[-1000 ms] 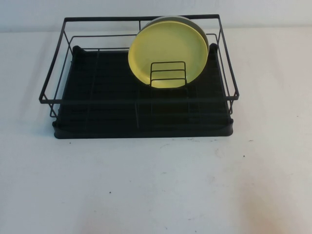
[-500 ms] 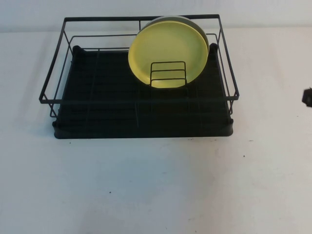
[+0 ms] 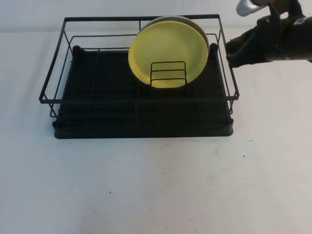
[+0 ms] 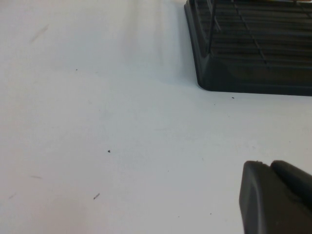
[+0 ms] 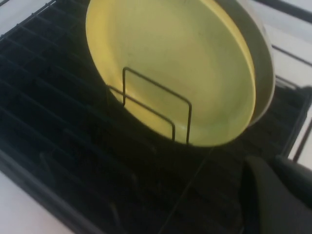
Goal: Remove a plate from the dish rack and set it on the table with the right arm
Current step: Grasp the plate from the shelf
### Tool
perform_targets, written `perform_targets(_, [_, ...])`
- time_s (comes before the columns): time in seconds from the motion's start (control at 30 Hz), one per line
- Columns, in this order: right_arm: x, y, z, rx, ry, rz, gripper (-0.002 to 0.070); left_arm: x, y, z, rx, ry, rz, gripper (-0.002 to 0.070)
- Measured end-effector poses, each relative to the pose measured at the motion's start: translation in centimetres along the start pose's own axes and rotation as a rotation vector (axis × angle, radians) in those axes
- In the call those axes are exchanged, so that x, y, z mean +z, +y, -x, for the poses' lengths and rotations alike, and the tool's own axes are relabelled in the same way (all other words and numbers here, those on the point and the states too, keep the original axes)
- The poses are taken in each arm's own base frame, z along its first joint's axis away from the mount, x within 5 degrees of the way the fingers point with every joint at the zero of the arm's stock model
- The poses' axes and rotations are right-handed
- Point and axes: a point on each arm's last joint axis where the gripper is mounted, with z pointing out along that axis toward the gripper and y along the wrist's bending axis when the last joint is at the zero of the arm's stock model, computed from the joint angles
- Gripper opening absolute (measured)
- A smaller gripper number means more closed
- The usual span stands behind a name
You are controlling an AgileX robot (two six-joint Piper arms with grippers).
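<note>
The pale-yellow plate point(image 3: 168, 48) stands upright in the small wire holder point(image 3: 168, 74) at the back right of the black dish rack point(image 3: 97, 100). It also shows in the right wrist view point(image 5: 170, 73). My right gripper point(image 3: 231, 52) hangs just outside the rack's right wall, level with the plate's right edge and a short gap from it. Its fingers point(image 5: 258, 195) are together and empty. My left gripper point(image 4: 269, 165) is out of the high view. It is shut and empty over the bare white table point(image 4: 122, 146), near the rack's front corner point(image 4: 243, 73).
A pale grey-blue plate point(image 3: 194, 22) stands right behind the yellow one and shows in the right wrist view point(image 5: 262, 58). The rack's tall wire wall point(image 3: 229, 58) runs between my right gripper and the plates. White table point(image 3: 156, 185) lies in front of the rack.
My right arm has come into view from the right and now reaches the rack's right wall near the plates. The plates and the rack have not moved.
</note>
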Motion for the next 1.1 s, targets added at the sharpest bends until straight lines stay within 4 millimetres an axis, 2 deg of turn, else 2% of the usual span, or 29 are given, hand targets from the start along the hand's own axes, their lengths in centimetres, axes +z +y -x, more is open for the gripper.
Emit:
perform_targets(0.1, [1.5, -0.3, 1.0, -0.069, -0.016, 0.005, 0.0039, 0.0, 0.0, 0.0, 0.000, 0.000, 0.000, -0.0004])
perform_targets(0.3, [4.1, 0.5, 2.6, -0.280, -0.050, 0.032, 0.0201, 0.0, 0.0, 0.0, 0.000, 0.000, 0.000, -0.0004])
perform_targets(0.4, [5.5, 0.7, 3.1, -0.339, -0.061, 0.042, 0.0252, 0.0, 0.0, 0.0, 0.000, 0.000, 0.000, -0.0004])
perform_targets(0.53, [7.9, 0.3, 3.6, -0.370, -0.074, 0.047, 0.0272, 0.0, 0.0, 0.0, 0.000, 0.000, 0.000, -0.0004])
perform_targets(0.73, [10.5, -0.2, 4.3, -0.405, -0.090, 0.058, 0.0276, 0.0, 0.0, 0.0, 0.000, 0.000, 0.000, -0.0004])
perform_targets(0.87, [11.7, -0.4, 4.1, -0.439, -0.088, 0.058, 0.0276, 0.0, 0.0, 0.0, 0.000, 0.000, 0.000, -0.0004])
perform_targets(1.1, [12.6, -0.7, 3.7, -0.481, -0.093, 0.030, 0.0276, 0.0, 0.0, 0.0, 0.000, 0.000, 0.000, -0.0004])
